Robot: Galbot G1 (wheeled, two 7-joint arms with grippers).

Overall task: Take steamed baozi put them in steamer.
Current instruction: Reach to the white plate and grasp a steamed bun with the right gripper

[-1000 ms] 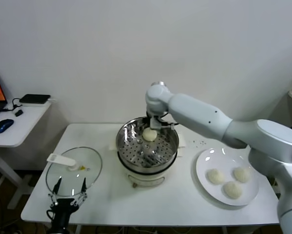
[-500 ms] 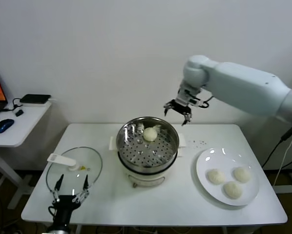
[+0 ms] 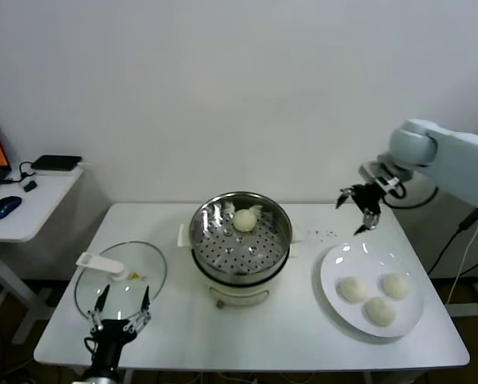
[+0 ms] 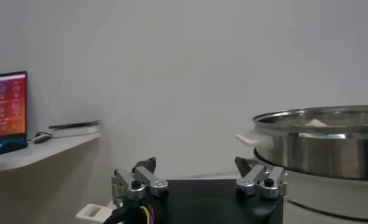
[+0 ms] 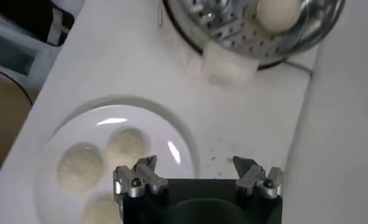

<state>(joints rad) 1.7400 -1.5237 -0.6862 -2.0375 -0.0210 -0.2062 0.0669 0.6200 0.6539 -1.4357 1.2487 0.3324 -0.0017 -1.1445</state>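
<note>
White worktop (image 3: 247, 332): right gripper (image 3: 364, 210) hangs above the plate's (image 3: 340, 266) far edge, jaws wide apart, empty. Left gripper (image 3: 121, 306) parked by the near edge, jaws apart.

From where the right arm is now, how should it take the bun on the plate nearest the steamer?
Grip that bun across its round sides, descending from straight above. It lies clear of the other two on the plate, so the open right end effector can straddle it.
</note>
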